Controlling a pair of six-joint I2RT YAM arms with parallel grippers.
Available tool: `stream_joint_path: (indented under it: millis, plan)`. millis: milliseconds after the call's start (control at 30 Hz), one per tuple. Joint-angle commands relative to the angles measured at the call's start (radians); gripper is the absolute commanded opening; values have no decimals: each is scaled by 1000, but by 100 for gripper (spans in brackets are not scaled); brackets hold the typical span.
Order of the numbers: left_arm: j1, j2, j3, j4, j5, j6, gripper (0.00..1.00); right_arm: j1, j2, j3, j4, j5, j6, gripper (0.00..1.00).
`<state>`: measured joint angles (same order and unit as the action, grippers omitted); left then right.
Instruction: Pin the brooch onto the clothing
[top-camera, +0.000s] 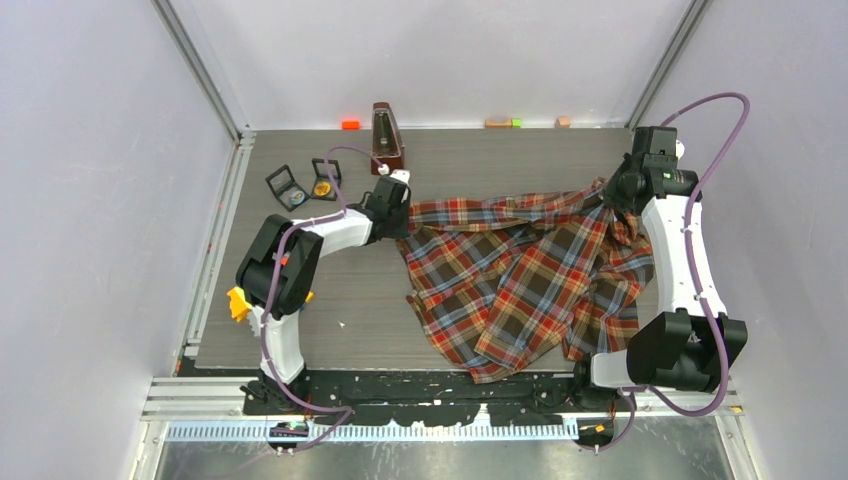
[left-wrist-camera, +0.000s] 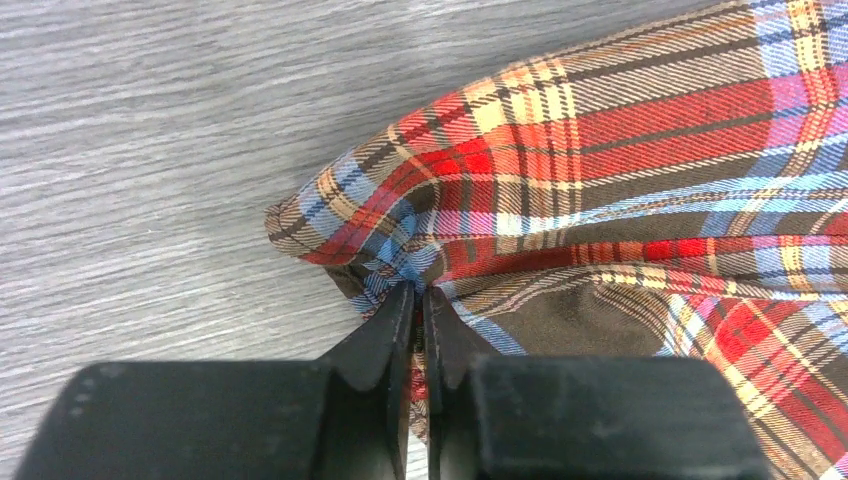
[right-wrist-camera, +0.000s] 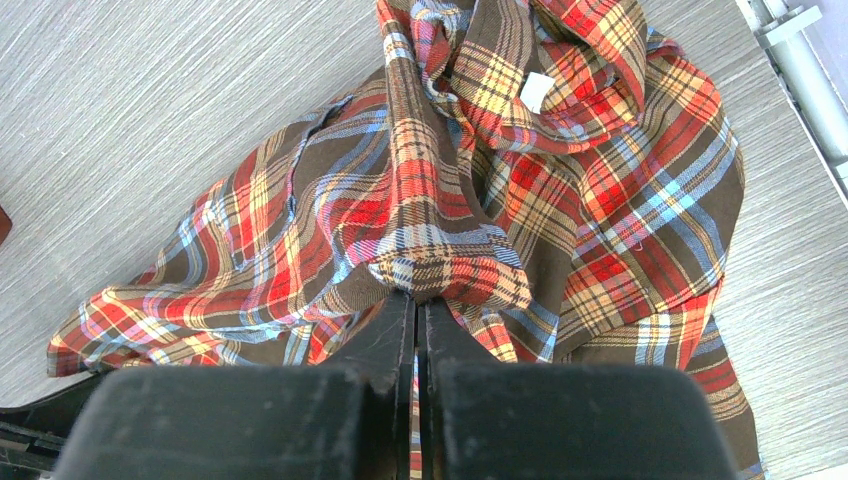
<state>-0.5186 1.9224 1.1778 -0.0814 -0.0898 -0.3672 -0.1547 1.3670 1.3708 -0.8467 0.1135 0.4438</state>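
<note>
Pale walls (top-camera: 90, 200) ring grey table (top-camera: 340, 290), shirt (top-camera: 510, 275), maybe cases (top-camera: 286, 186)

The shirt (top-camera: 520, 280) lies spread over the right half of the table (top-camera: 300, 300), reaching its near edge. The left pincer (left-wrist-camera: 420, 295) pinches its far-left corner and the right pincer (right-wrist-camera: 415, 300) a fold at its far-right side. Two small cases (top-camera: 287, 186) sit side by side left of the left pincer. Behind it, at the far edge, stands a wedge-shaped box (top-camera: 386, 138) — small blocks (top-camera: 498, 122) line that edge on either side.
</note>
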Motion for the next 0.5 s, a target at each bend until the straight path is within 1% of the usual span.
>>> stream_joint_path:
  millis: [0,100,233,367,467]
  plan:
    - [3,-23,2,-1,-43,-1,2,-5,-28,37,29,16,-11,0]
    - [7,-106,-15,14,-77,5,0,-5,-25,83,16,21,-17,0]
    - [40,-277,13,-33,-63,8,0,-5,-6,219,-35,31,-28,0]
    - [92,-424,109,-128,-7,31,0,-5,17,406,-89,35,-32,0]
    - [137,-520,204,-223,58,47,0,-5,36,597,-138,41,-38,0]
